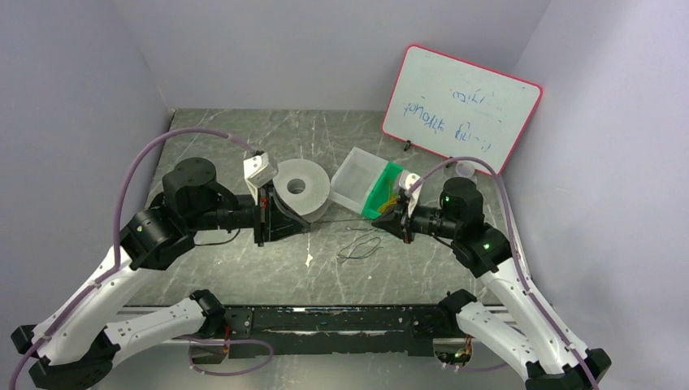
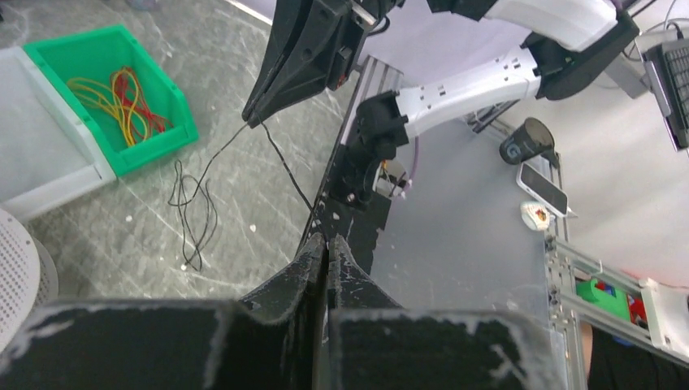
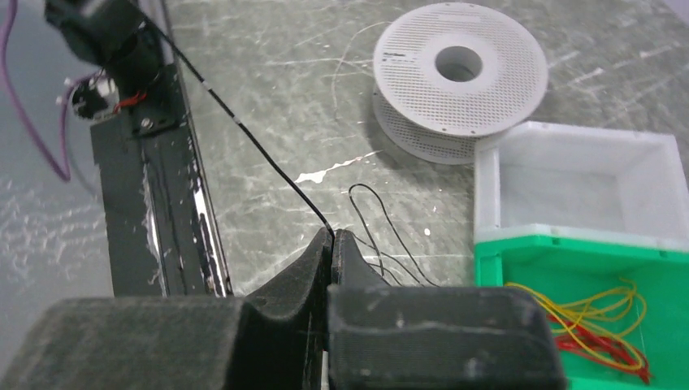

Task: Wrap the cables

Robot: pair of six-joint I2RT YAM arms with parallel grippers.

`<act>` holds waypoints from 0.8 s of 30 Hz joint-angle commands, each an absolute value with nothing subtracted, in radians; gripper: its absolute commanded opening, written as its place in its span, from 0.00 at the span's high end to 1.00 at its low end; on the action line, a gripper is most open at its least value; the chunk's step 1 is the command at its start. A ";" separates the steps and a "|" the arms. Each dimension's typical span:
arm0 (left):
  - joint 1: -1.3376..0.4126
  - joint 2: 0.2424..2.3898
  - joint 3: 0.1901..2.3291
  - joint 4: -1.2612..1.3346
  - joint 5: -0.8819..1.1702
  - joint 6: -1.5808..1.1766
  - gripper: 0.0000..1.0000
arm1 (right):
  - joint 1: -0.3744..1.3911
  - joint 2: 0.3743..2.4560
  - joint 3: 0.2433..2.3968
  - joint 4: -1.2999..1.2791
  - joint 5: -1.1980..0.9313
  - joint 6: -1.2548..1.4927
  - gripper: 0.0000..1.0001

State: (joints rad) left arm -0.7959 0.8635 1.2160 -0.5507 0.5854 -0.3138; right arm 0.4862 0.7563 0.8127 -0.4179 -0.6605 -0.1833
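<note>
- left fingers (image 2: 313, 262) closed, pinching one end of the black cable (image 3: 258, 146)
- right fingers (image 3: 317, 253) closed too, gripping the same cable further along
- cable runs near-straight between the two grips, above the table (image 1: 244, 134); judged: held taut so it can be wound or folded without tangling
- rest of it hangs from the right grip and lies in loose loops (image 1: 361, 248) on the table, between the arms, just in front of the green bin (image 2: 158, 145)
- slack not yet gathered, so the wrap looks barely started
- other cables (image 2: 122, 101), yellow and red, lie bunched inside the green bin; probably waiting their turn
- white bin (image 3: 569, 183) touching the green one, nothing seen in it; maybe meant for finished cables, can't tell
- perforated white spool (image 3: 406, 73) lies flat near the left arm, nothing wound on it
- table: dark grey marbled top, a few white specks, black rail along the near edge
- room: plain pale walls (image 1: 268, 49) on three sides; red-rimmed whiteboard (image 1: 459, 106) with blue scribble leans at the back right
</note>
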 commanded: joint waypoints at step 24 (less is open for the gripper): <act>-0.803 0.898 1.268 -0.781 0.739 -0.189 0.93 | 0.485 0.769 0.958 -0.253 -1.042 -0.190 0.50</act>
State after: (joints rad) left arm -0.7959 0.8967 1.2682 -0.7929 0.7040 -0.1974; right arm 0.4854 0.7444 0.9367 -0.3820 -0.9699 -0.3481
